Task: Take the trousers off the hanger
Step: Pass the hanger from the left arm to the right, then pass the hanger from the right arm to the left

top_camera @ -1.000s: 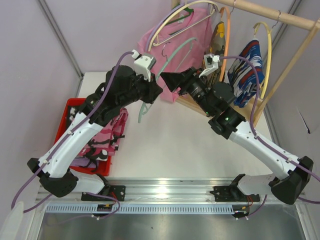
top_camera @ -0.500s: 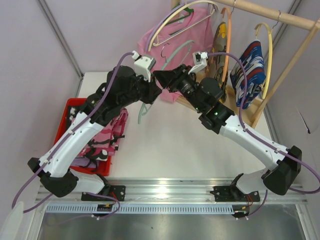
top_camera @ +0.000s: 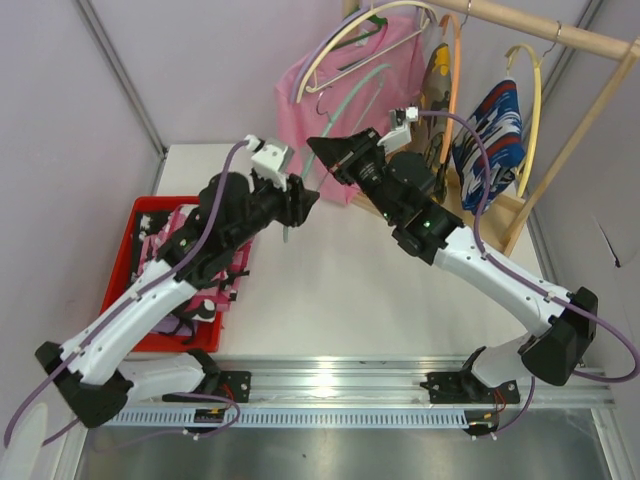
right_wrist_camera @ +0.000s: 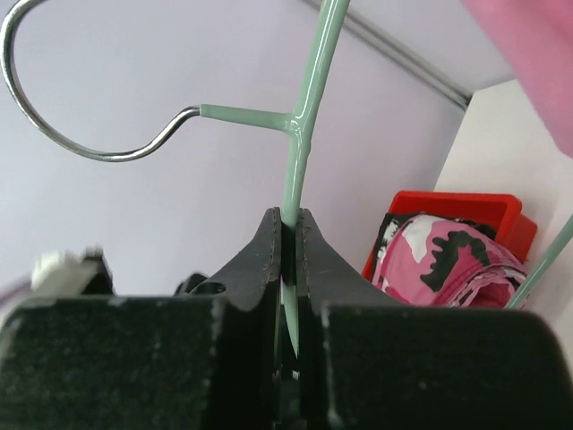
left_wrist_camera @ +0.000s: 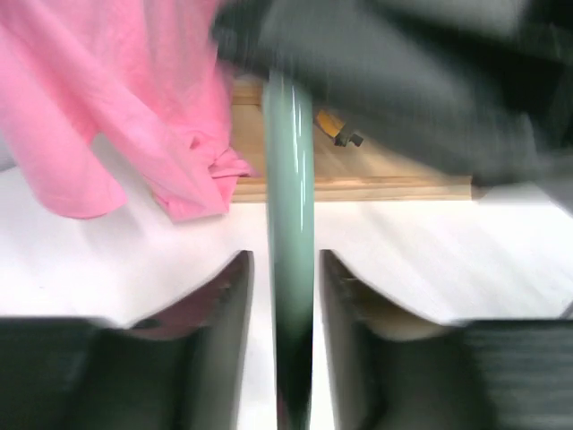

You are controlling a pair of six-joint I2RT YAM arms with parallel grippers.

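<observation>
My right gripper (top_camera: 316, 149) (right_wrist_camera: 288, 215) is shut on the arm of a bare mint-green hanger (top_camera: 353, 91) (right_wrist_camera: 301, 141), just below its metal hook. My left gripper (top_camera: 303, 199) (left_wrist_camera: 286, 260) is open around the hanger's (left_wrist_camera: 288, 179) lower arm, with a gap on each side. Pink-and-black camouflage trousers (top_camera: 213, 272) (right_wrist_camera: 440, 260) lie in the red bin (top_camera: 134, 226). On the rack, yellow-olive trousers (top_camera: 437, 76) hang from an orange hanger and blue, white and red trousers (top_camera: 494, 135) from a yellow one.
A plain pink T-shirt (top_camera: 312, 88) (left_wrist_camera: 98, 107) hangs on a dark green hanger from the wooden rail (top_camera: 560, 35), right behind both grippers. The rack's wooden base (left_wrist_camera: 394, 184) and slanted leg (top_camera: 570, 140) stand at the table's back right.
The right gripper closed on the mint hanger. The left gripper let go of it, opened, and drew back down and left.
</observation>
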